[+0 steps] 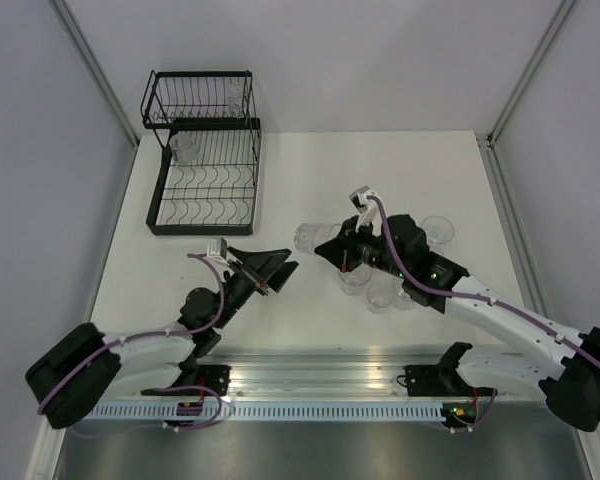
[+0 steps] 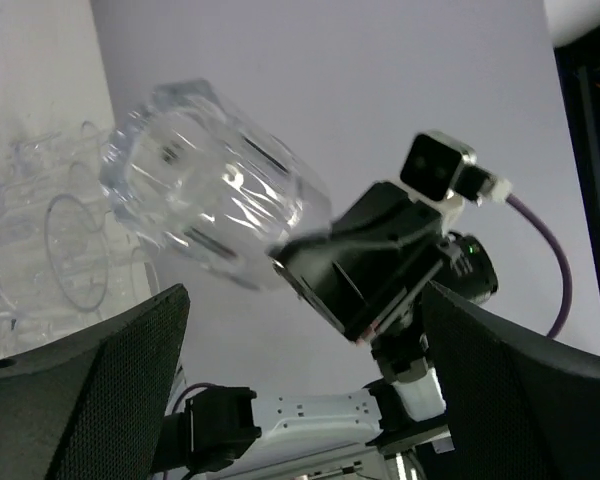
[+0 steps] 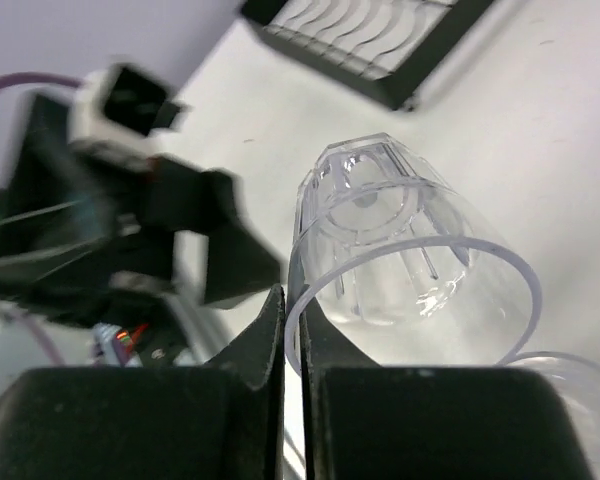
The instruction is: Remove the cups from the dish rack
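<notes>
Though partly hidden, cup (image 3: 410, 250) in right tool (image 3: 292, 305)

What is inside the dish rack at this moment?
Two clear cups show: an upper-tier cup and a lower-tier cup at that tier's far left. The upper tier of the dish rack hides the lower tier's far end.

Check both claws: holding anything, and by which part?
Right claw pinches a clear cup by its rim wall. Left claw is open and holds nothing.
</notes>
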You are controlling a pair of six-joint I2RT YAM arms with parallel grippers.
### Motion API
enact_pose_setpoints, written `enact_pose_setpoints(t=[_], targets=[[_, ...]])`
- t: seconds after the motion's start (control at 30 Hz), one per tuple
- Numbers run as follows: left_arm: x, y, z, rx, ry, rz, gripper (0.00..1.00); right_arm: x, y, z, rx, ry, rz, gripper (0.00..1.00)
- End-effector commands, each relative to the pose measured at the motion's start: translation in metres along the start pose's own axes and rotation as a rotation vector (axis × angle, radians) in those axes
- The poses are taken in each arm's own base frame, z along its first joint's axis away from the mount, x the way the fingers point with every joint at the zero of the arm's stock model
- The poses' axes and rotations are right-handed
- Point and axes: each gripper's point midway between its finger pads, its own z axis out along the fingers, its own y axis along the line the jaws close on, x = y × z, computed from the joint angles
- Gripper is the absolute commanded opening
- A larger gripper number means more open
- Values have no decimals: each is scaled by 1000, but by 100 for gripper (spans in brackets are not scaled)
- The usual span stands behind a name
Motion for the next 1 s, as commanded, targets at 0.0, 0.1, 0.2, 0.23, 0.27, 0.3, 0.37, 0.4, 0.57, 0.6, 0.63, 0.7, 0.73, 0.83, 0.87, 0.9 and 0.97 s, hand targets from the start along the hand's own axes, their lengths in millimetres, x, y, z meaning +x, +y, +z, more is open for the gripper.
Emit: enact_pose_setpoints(t=[0.0,0.1,0.2,0.23,0.27,0.3,0.37,0.4,0.57,0.6,0.63,0.7,0.73,0.83,0.87,0.9,0.97], targets=[[-14,2,-6,-56,-57,198,100,-24,-50,-4,337,42,-113,1],[-25,-9,-9,-139,-85,344,100,-27,-85,-3,553,187,-141,1],[-33,-3,-24,-225,-94,443,100,-24,-113,6,656,341,-143,1],[-35,4,-29,-275,-83,484,100,-39,-119,9,678,334,-135,1],[-38,2,-33,-285,-88,500,100,-25,-134,11,719,410,-131,1],[-39,3,-35,-307,-86,516,100,-35,-136,15,727,407,-132,1],[-40,9,-41,-370,-64,558,100,-26,-155,16,780,483,-120,1],[-41,9,-41,-379,-61,569,100,-28,-158,17,790,491,-124,1],[-40,7,-42,-387,-46,598,100,-29,-166,24,815,573,-150,1],[-41,7,-42,-393,-48,602,100,-31,-167,24,814,587,-164,1],[-41,7,-41,-396,-47,609,100,-24,-172,25,825,623,-167,1],[-42,9,-41,-410,-43,615,100,-14,-173,22,823,674,-168,1],[-42,8,-40,-413,-41,622,100,-8,-174,21,815,697,-168,1],[-43,9,-40,-453,-26,650,100,8,-180,17,820,757,-160,1],[-45,7,-40,-459,-29,660,100,14,-180,14,819,782,-153,1],[-46,10,-43,-482,-21,675,100,21,-181,12,813,807,-147,1],[-49,3,-42,-477,-35,686,100,30,-180,10,801,833,-142,1]])
